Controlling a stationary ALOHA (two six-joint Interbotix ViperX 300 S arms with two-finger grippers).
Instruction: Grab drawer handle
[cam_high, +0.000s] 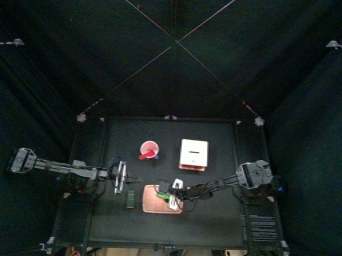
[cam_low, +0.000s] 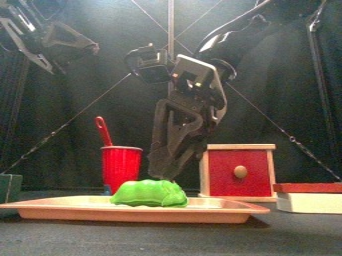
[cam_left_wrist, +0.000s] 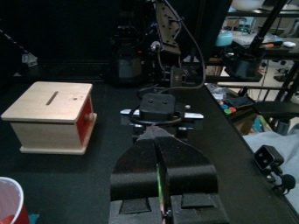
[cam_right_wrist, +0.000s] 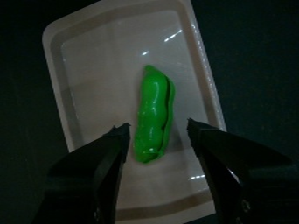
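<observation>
You see the small black table (cam_high: 120, 135) first. The drawer (cam_high: 197, 152), a cream-white wooden box with a red front and a round knob, stands near the middle, a little toward the right edge. The flat brown tray (cam_right_wrist: 82, 105) lies by the front edge with a green pepper-like item (cam_right_wrist: 153, 115) in it. The right gripper (cam_right_wrist: 160, 144) hangs above this item with jaws spread, so it is not at the handle yet. The left gripper (cam_left_wrist: 163, 197) waits near the left edge, jaws pressed together. The red plastic cup (cam_low: 122, 168) stands beside the drawer.
</observation>
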